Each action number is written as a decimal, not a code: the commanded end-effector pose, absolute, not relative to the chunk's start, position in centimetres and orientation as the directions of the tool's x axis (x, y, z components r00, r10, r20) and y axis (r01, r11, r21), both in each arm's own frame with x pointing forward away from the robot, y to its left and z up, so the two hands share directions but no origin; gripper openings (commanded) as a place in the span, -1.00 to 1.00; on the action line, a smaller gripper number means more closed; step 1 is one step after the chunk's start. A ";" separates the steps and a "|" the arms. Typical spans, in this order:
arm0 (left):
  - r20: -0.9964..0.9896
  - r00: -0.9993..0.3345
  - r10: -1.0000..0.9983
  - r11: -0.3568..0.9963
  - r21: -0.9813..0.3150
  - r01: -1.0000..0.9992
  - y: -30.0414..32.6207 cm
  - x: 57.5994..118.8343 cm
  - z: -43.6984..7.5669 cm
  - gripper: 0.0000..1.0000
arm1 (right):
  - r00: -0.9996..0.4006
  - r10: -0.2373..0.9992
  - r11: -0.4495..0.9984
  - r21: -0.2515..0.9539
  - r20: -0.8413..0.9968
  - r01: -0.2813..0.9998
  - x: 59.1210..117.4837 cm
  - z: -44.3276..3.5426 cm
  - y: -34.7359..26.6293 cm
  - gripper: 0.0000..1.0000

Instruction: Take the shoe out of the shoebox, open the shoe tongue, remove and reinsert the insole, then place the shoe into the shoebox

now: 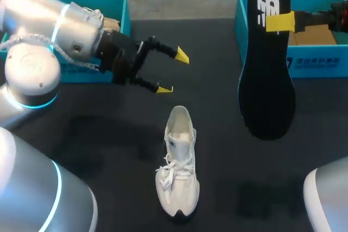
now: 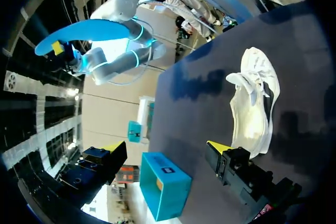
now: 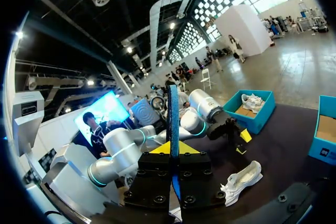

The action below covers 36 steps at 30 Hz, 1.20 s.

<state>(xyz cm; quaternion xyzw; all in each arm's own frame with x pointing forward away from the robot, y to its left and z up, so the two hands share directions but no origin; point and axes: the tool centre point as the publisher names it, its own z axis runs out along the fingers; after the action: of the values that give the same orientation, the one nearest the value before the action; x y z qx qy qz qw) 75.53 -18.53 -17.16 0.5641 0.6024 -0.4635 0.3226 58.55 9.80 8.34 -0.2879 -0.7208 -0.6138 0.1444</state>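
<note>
The right gripper pinches the black insole near its heel end and holds it in the air above the bench, in front of the right-hand shoebox. The insole keeps its shape from that single pinch. I judge it to be thin, light foam that will buckle if pushed end-on, so it should go in toe first, guided rather than forced. The white shoe stands upright on the bench between the arms, toe toward the robot, with its laces loose and its mouth open. It looks light and soft-sided, so it could slide or tip on the dark surface; the firmer heel collar seems the best place to steady it. The left gripper hovers spread and empty near the heel without touching it — well placed for that hold.
</note>
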 end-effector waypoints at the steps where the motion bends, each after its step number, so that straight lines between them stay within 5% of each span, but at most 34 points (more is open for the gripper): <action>1: -0.966 -0.164 0.203 -0.087 -0.184 0.979 -17.9 75.9 -17.2 1.00 | -0.792 0.238 0.088 0.799 0.563 0.595 58.9 8.5 10.0 -1.00; 36: -0.995 -0.100 0.029 -0.091 -0.102 0.991 -17.3 79.3 -15.6 1.00 | -0.792 0.238 0.088 0.799 0.563 0.595 58.9 8.5 10.0 -1.00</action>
<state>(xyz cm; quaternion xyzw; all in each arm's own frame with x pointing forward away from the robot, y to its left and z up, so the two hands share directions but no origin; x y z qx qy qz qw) 79.23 -17.18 -15.56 0.5022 0.5080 -0.5414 0.4434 58.55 9.80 8.34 -0.2879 -0.7208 -0.6138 0.1444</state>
